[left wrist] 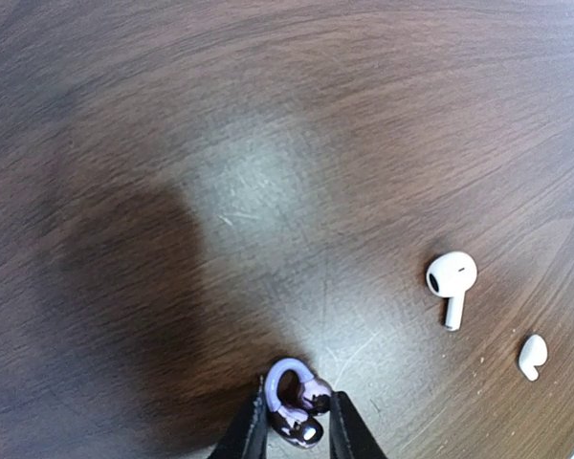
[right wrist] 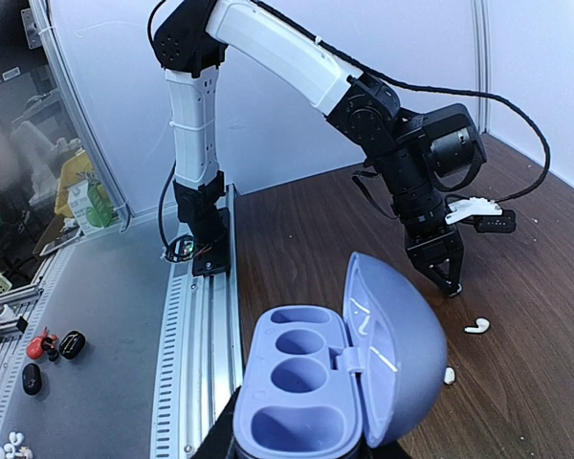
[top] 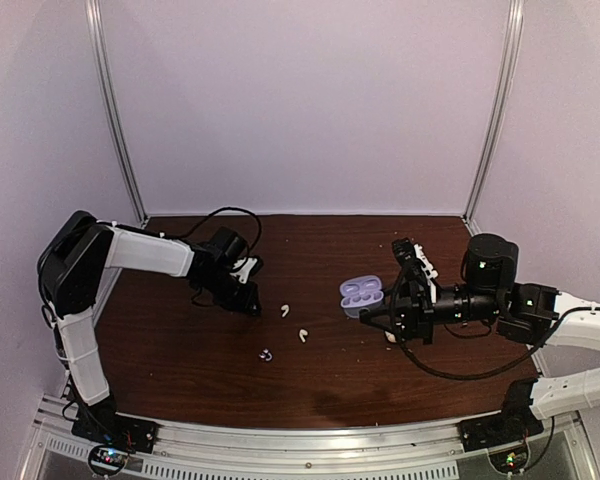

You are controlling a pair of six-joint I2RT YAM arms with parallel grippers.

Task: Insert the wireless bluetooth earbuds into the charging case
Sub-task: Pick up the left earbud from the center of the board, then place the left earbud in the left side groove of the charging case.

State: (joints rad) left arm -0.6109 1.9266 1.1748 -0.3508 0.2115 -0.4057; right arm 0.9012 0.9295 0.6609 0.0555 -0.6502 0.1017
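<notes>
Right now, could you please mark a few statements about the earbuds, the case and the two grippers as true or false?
1. The case is open. True.
2. An earbud already sits in the case. False: its hollows are empty.
3. The left gripper is pinching a purple earbud. True.
4. The right gripper holds both white earbuds. False: they lie loose on the table, and the right gripper holds the case.
</notes>
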